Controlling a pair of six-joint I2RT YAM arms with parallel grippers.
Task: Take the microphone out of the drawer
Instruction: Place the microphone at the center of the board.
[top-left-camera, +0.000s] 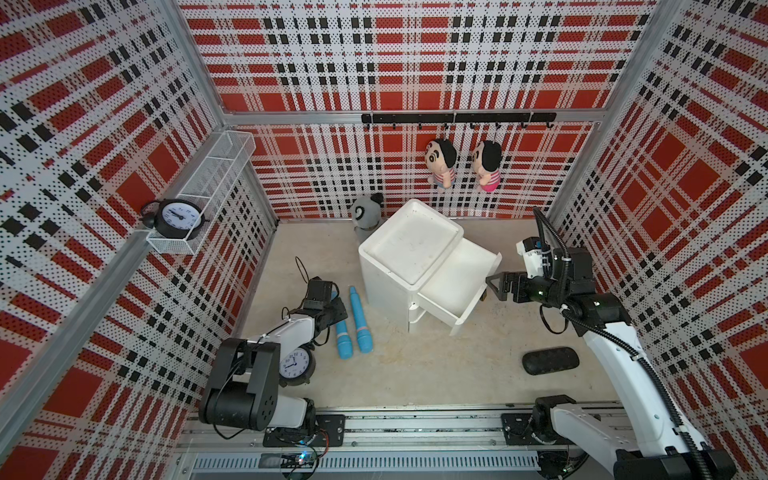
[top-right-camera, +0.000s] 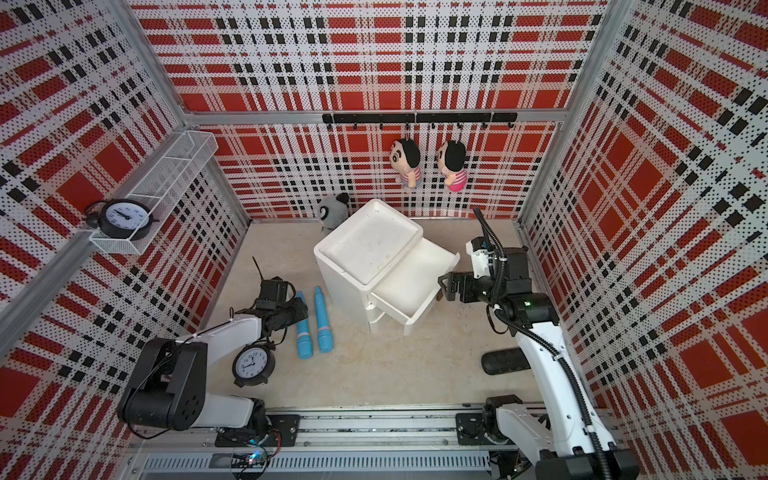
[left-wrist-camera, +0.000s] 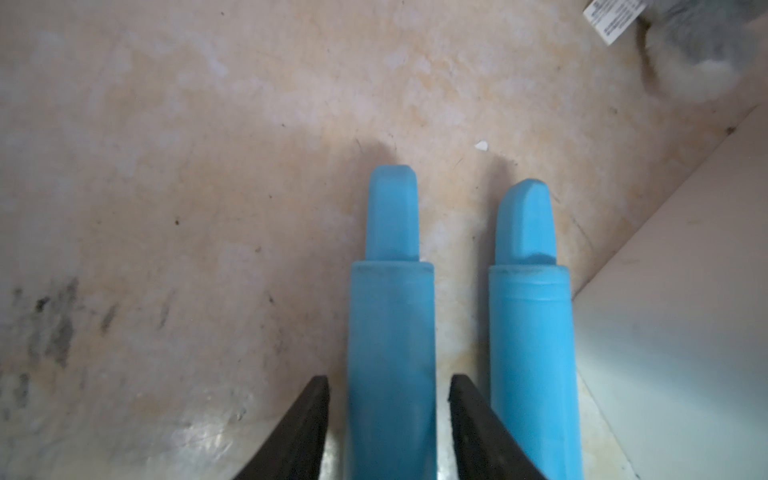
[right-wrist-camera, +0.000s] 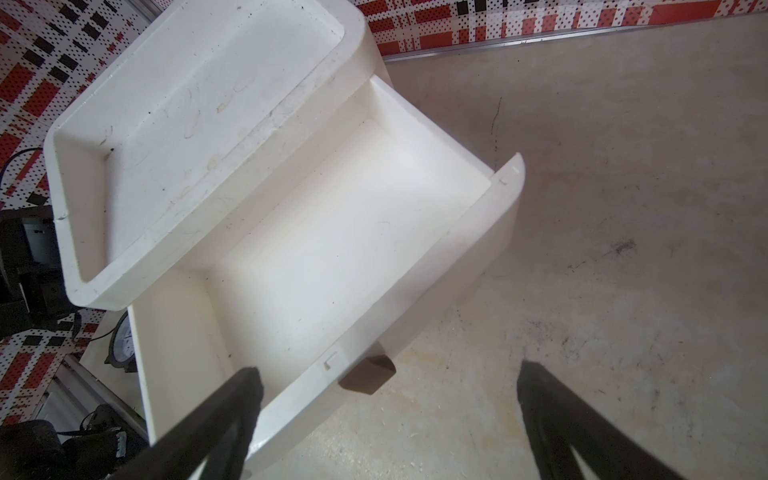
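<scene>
Two blue microphones lay side by side on the bench (top-left-camera: 415, 374), outside the open drawer (top-left-camera: 478, 291) and just left of the white cabinet (top-left-camera: 386, 286) at mid-frame in both top views: the left microphone (top-left-camera: 343, 340) and the right microphone (top-left-camera: 360, 324). Their long axes ran almost straight up the frame, narrow ends toward the top, thick ends toward the bottom.

The left gripper (left-wrist-camera: 390, 380) straddled the left microphone, fingers spread, with bench showing on either side of the barrel. It hid that microphone's upper part in the top views. The right gripper (right-wrist-camera: 388, 372) stood spread wide at the drawer's front.

There were two clocks: the shelf clock (top-left-camera: 179, 217) at left and the bench clock (top-left-camera: 293, 363), half hidden by the left arm. Two dolls hung at upper centre, the left doll (top-left-camera: 440, 160) and the right doll (top-left-camera: 487, 164). One gray plush (top-left-camera: 365, 214) sat partly behind the cabinet. One black case (top-left-camera: 550, 360) lay at lower right.
</scene>
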